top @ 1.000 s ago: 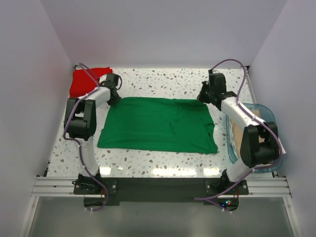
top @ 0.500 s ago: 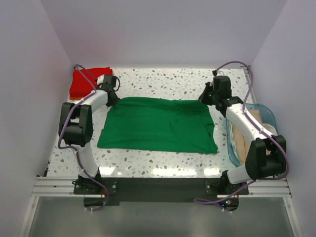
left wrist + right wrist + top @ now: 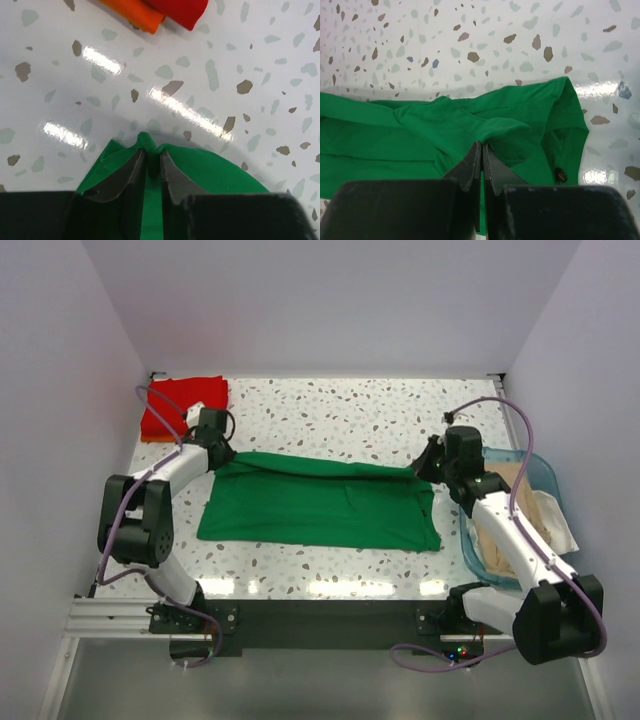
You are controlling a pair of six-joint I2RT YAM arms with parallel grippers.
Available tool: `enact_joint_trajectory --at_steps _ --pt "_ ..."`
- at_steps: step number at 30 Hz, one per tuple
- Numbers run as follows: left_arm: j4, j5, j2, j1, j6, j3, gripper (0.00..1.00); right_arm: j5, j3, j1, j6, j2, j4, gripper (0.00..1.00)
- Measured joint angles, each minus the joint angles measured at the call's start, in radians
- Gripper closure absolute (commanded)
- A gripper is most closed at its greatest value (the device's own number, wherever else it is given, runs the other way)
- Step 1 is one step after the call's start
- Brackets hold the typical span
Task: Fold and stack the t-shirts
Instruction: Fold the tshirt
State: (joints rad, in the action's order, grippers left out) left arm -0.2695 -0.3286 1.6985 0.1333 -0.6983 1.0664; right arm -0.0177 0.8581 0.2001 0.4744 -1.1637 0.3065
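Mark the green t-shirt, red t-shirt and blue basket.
green t-shirt [image 3: 320, 508], top external view, middle of the spread cloth
red t-shirt [image 3: 202, 392], top external view, its top face
blue basket [image 3: 546, 470], top external view, far right rim

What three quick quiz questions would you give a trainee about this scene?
1. True or false: the left claw pinches the bright green cotton t-shirt.
2. Where on the speckled table does the folded red t-shirt lie? A far-left corner; B near edge; C centre.
3. Fill in: the translucent blue plastic basket stands on the robot's ___ side.
Key: 1 true; 2 A; 3 right.
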Motion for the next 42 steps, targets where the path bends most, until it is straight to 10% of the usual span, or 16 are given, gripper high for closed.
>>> enact_joint_trajectory --at_steps 6,11,29,42 --pt "0.056 0.004 -0.119 0.0 -0.056 -0.153 0.45 -0.008 -0.127 0.0 0.037 0.101 0.004 1.0" --pt "0.105 0.037 -0.229 -0.007 -0.104 -0.26 0.39 -0.035 -0.219 0.0 0.056 0.121 0.009 1.0" --pt "-0.125 -0.077 0.131 -0.009 -0.142 0.156 0.53 -0.072 -0.261 0.0 0.068 0.122 -0.048 1.0" --pt "-0.106 0.047 0.073 -0.008 -0.043 0.015 0.71 -0.085 -0.263 0.0 0.068 0.116 -0.061 1.0"
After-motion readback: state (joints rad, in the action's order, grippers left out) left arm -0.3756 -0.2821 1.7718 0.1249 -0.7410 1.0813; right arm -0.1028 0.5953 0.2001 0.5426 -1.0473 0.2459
